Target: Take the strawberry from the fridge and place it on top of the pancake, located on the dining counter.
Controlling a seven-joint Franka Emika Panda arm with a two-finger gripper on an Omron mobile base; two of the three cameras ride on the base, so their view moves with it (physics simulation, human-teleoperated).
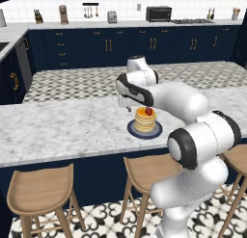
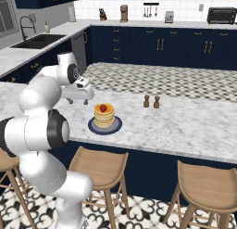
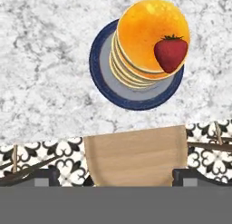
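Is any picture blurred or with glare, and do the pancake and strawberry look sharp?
Left base view: even light, pancake slightly soft. Right base view: no glare, strawberry small but clear. Hand view: both sharp, a faint shadow beside the plate on the dining counter.

stool cut by the lower edge; plate partly under pancake.

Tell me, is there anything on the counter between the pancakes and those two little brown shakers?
No. In the right base view, bare marble counter separates the pancake from the two shakers.
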